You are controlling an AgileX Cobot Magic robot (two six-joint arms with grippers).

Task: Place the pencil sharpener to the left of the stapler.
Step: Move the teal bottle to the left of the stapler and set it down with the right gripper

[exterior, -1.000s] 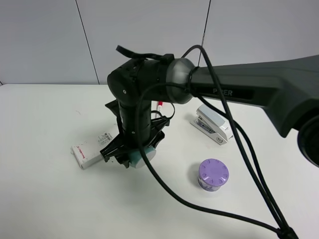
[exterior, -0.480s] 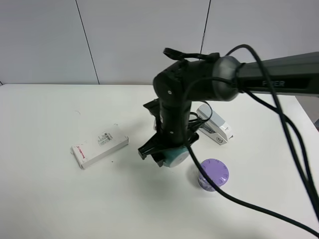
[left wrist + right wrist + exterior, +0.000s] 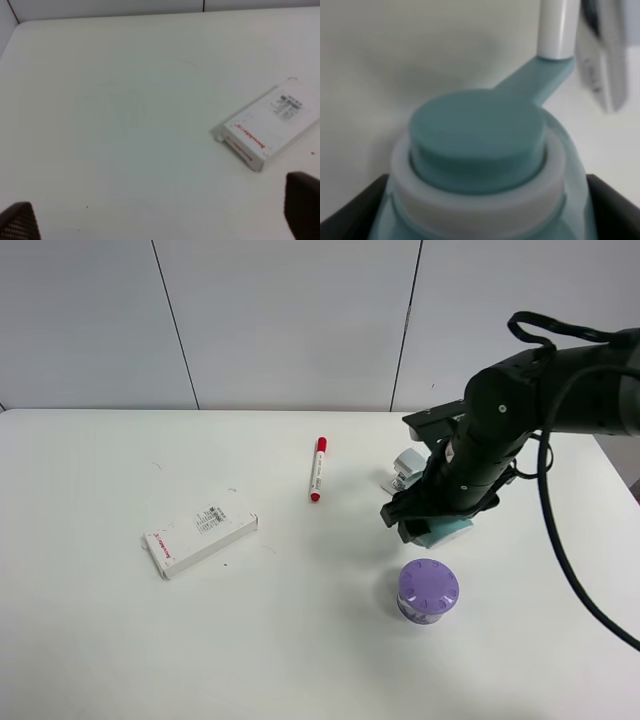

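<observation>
Purple container (image 3: 428, 590) sits nearest on the desk (image 3: 300, 640). Just behind it, your right end effector (image 3: 432, 527) clamps the teal pencil sharpener (image 3: 477, 135), neck and long axis pointing back at the wrist camera. The stapler (image 3: 407, 466) lies just beyond. Your left end effector (image 3: 160, 220) gapes wide, empty.

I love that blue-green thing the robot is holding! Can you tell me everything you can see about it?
The pencil sharpener is teal, smooth plastic by its look, with a flat round top above a white ring. A teal arm sticks out and ends in a white handle. The right gripper is shut on it, dark fingers on both sides. From the high camera only a little teal shows under the gripper, close to the stapler. Whether it touches the table cannot be told.
</observation>
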